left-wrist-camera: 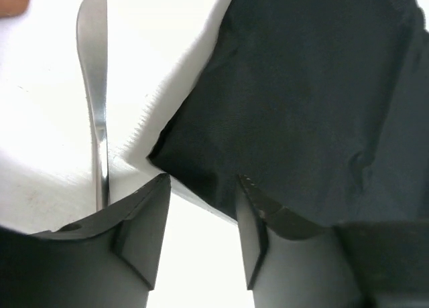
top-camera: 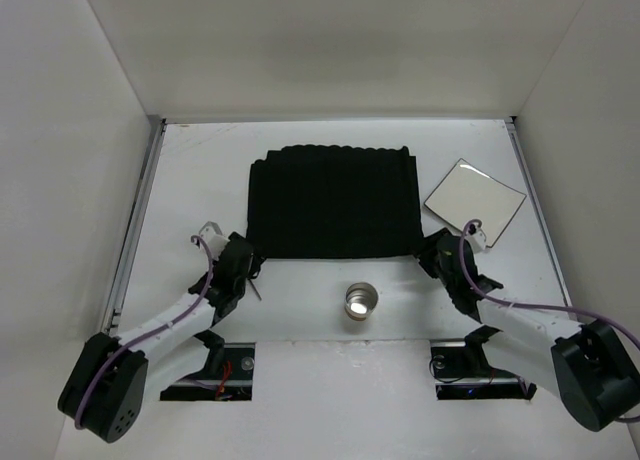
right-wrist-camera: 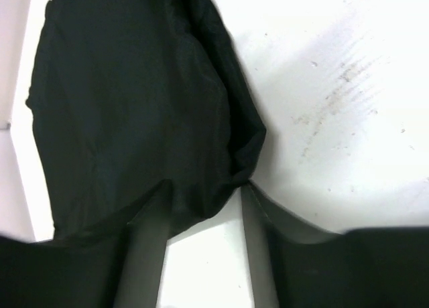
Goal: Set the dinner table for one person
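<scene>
The white dinner table (top-camera: 200, 170) carries a black cloth at its middle. My left gripper (top-camera: 250, 258) is open at the cloth's near left corner. In the left wrist view (left-wrist-camera: 202, 184) the cloth's corner (left-wrist-camera: 301, 100) lies at its fingertips and bare table shows between the jaws. My right gripper (top-camera: 430, 250) is open at the cloth's near right corner. In the right wrist view (right-wrist-camera: 204, 187) the cloth's bunched corner (right-wrist-camera: 134, 107) reaches between its fingertips. A white square plate (top-camera: 475, 200) lies right of the cloth.
A metal cup (top-camera: 360, 302) stands in front of the cloth, between the arms. A silver utensil (left-wrist-camera: 96, 87) lies on the table just left of my left fingers; it also shows in the top view (top-camera: 210, 228). Metal rails run along the table's side edges.
</scene>
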